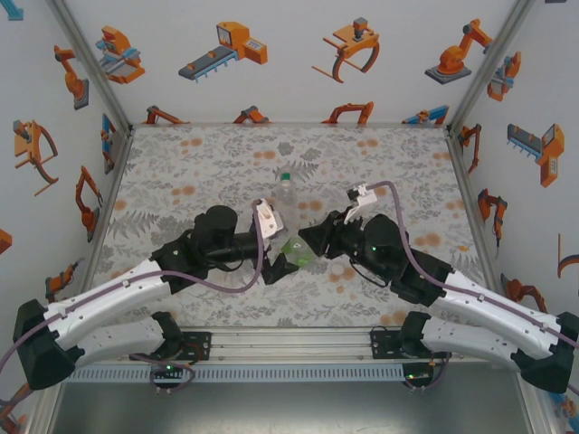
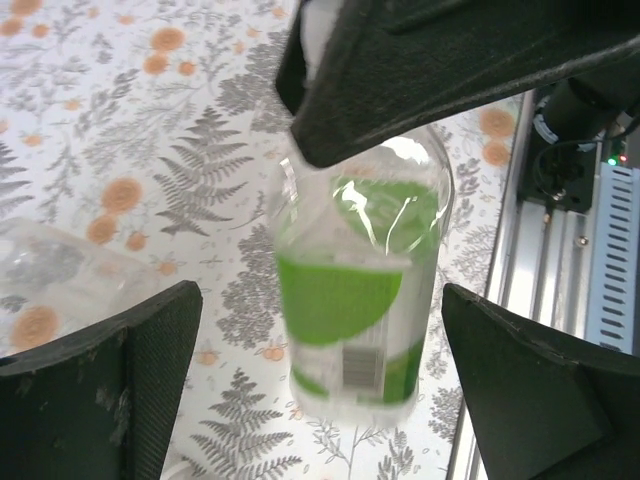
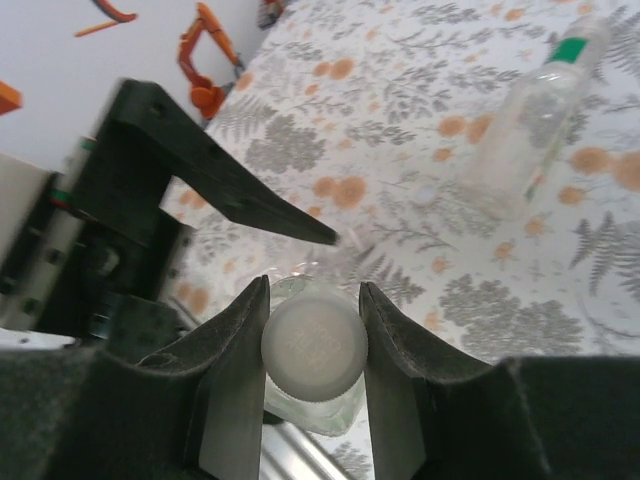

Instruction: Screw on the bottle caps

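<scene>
A clear bottle with a green label (image 2: 355, 290) hangs tilted between the two arms (image 1: 297, 251), blurred in the left wrist view. My left gripper (image 2: 320, 390) is open, with its fingers (image 2: 110, 390) wide apart on either side of the bottle's lower part and clear of it. My right gripper (image 3: 313, 340) is shut on a white bottle cap (image 3: 313, 347) that sits on this bottle's neck, one pad against each side of the cap. A second clear bottle (image 1: 285, 199) lies on its side just behind, with a green cap and band (image 3: 570, 48).
A small pale round thing (image 3: 425, 194), perhaps a loose cap, lies on the flowered table near the second bottle. A clear plastic shape (image 2: 60, 270) lies left of my left gripper. The table's metal front rail (image 2: 545, 250) runs close to the right.
</scene>
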Motion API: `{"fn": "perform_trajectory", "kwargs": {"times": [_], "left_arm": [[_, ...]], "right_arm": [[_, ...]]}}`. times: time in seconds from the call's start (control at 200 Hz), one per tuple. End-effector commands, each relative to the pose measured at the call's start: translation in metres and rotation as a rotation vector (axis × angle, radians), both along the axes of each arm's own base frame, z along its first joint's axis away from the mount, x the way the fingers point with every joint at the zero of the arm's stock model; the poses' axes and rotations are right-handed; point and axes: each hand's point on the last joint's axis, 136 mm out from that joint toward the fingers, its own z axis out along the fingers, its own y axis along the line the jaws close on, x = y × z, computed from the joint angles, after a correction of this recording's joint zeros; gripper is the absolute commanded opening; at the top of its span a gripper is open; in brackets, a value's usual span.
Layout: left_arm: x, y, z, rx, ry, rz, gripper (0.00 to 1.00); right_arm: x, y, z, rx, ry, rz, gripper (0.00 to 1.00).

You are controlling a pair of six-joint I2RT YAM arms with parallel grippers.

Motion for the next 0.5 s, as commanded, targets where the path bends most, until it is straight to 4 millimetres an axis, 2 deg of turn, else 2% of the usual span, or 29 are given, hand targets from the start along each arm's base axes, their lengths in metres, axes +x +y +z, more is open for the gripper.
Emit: {"fn": "perform_trajectory", "kwargs": {"times": [0.0,0.125,0.215,0.36,0.496], "left_arm": [[0.012,0.018,0.014,-0.024,0.01,0.075,0.97],[0.039,0.04,0.016,-0.039,0.086,0.261,0.97],[0.054,0.057,0.016,-0.048,0.176,0.383,0.97],[0.062,0.071,0.014,-0.054,0.286,0.451,0.97],[0.066,0.077,0.011,-0.079,0.337,0.497,0.97]], "right_arm": [[0.02,-0.021,-0.011,-0.184,-0.099,-0.102,0.09],[0.045,-0.033,-0.021,-0.318,-0.154,-0.154,0.07],[0.068,-0.04,-0.025,-0.34,-0.161,-0.176,0.06],[0.106,-0.055,-0.027,-0.363,-0.184,-0.231,0.06],[0.144,-0.066,-0.037,-0.405,-0.188,-0.271,0.05]]}}
